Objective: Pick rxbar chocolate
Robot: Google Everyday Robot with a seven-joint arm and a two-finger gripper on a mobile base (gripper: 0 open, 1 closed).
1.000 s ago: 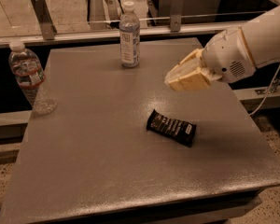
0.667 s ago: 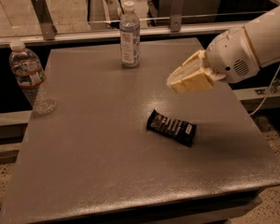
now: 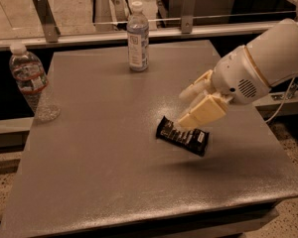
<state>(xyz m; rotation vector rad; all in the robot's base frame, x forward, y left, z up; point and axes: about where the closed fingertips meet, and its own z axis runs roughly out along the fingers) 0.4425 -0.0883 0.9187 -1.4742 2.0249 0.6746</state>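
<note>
The rxbar chocolate (image 3: 183, 136) is a flat black bar with white lettering, lying on the grey table (image 3: 104, 162) right of centre. My gripper (image 3: 183, 109) reaches in from the right on a white arm and hangs just above the bar's far edge. Its two cream fingers (image 3: 204, 111) are apart, and the lower one's tip overlaps the bar's top edge in this view. Nothing is held between them.
A clear water bottle (image 3: 137, 36) with a blue label stands at the table's back centre. Another clear bottle (image 3: 31, 83) stands at the left edge. A glass railing runs behind the table. The table's right edge lies under my arm.
My gripper has moved down and forward, from above the table's right back area to just over the bar. The bar and bottles have not moved.
</note>
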